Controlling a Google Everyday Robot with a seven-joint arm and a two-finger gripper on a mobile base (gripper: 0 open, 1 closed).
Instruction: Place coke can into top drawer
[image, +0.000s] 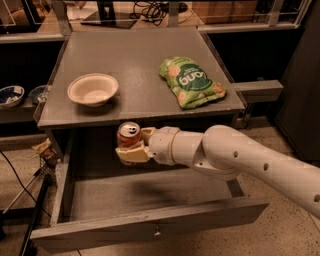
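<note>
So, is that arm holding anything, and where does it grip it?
The gripper holds the coke can upright, fingers clamped on its lower half, above the open top drawer.

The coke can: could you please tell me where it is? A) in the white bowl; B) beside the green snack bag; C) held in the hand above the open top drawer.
C: the hand grips the upright coke can over the open top drawer.
</note>
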